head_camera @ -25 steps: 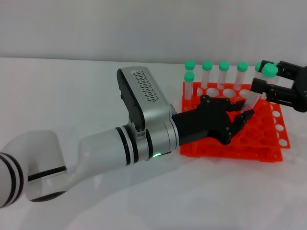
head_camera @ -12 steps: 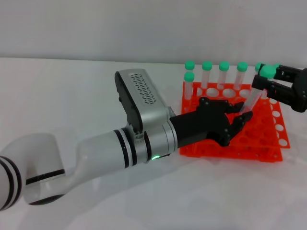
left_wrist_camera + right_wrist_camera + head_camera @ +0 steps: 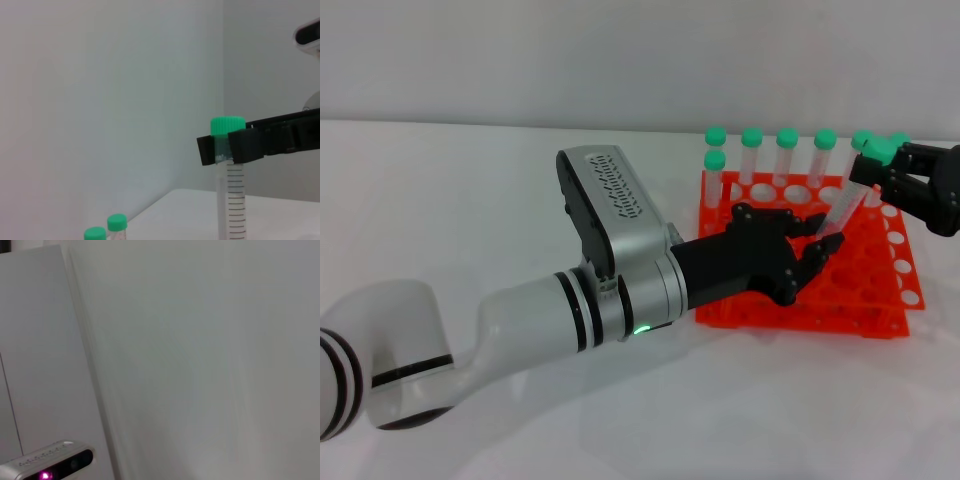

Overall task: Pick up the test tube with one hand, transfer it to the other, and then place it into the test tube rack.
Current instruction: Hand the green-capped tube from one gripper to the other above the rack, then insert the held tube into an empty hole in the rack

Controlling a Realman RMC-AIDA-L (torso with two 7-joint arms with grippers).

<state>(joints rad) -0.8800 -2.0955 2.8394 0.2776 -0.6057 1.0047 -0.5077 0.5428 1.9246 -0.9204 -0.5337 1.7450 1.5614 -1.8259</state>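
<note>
The left arm, a white cylindrical limb with black bands and a small green light, reaches from the near left across to the bright orange-red plastic test tube rack (image 3: 880, 275). Its silver wrist housing is tilted up, and its black two-fingered left gripper (image 3: 820, 240) hovers over the rack's middle with fingers nearly closed, the fingertips gripping the lower end of the slim clear plastic test tube with a green cap (image 3: 843, 208). The black right gripper (image 3: 876, 170) comes in from beyond the rack's right edge, its fingers clamped on that tube just under the cap.
</note>
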